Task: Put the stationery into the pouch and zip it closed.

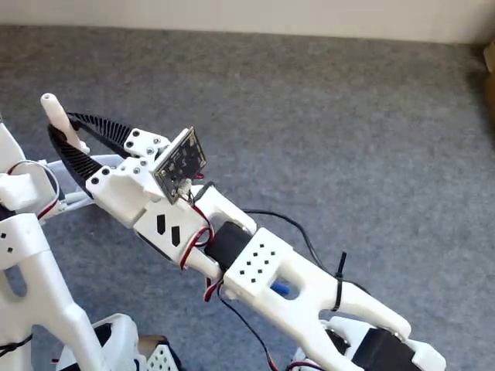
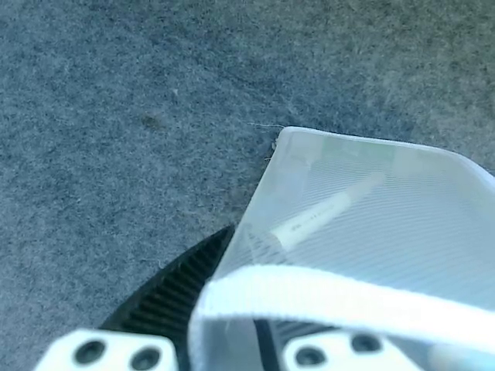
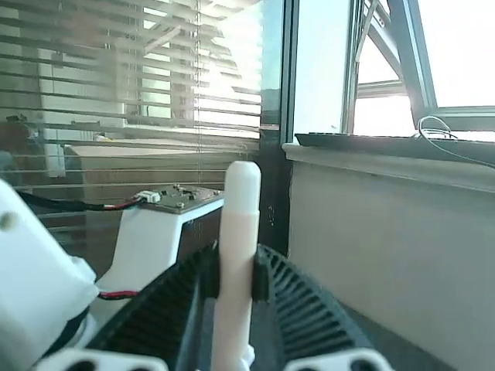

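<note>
My right gripper (image 1: 62, 125) is raised over the far left of the grey carpet, shut on a white pen (image 1: 52, 104) that sticks up past its black fingers. The right wrist view shows the same pen (image 3: 241, 209) upright in the right gripper (image 3: 234, 270). A translucent mesh pouch (image 2: 371, 232) with a white zip edge hangs over the carpet in front of my left gripper (image 2: 255, 313), which seems shut on its rim. One black finger (image 2: 170, 286) shows beside the pouch. Another white pen (image 2: 317, 220) lies inside the pouch. The left arm (image 1: 23, 232) stands at the left edge.
Grey carpet (image 1: 332, 131) covers the whole work surface. A pale wall strip (image 1: 271, 15) runs along the back and a brown object (image 1: 490, 77) sits at the right edge. The right arm's body (image 1: 263, 263) crosses the front middle. A window and blinds (image 3: 139, 93) lie behind.
</note>
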`<state>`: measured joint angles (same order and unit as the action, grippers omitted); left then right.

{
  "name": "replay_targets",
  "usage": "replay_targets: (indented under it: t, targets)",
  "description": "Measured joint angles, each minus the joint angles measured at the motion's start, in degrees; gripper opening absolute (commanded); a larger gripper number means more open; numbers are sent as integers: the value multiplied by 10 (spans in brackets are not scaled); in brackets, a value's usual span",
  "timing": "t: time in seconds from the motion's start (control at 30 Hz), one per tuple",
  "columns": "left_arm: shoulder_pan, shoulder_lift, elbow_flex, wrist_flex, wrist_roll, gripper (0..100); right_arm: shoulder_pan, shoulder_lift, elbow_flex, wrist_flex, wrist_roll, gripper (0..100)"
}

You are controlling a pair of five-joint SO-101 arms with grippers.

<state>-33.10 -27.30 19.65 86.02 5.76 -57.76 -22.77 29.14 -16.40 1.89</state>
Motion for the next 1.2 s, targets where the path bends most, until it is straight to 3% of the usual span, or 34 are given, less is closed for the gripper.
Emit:
replay_targets:
  t: [0.33,0.47,0.6,0.8,1.2]
  targets:
    - [1,0,0,0,0,8,-35,0,47,0,306,5]
    - [-3,0,0,0,0,8,-52,-2,62,-4,386,6]
    - [-4,0,0,0,0,8,-54,-3,62,-5,401,13]
    - [-4,0,0,0,0,8,-54,-3,63,-5,403,149]
    - [-4,0,0,0,0,8,-54,-3,69,-5,403,149]
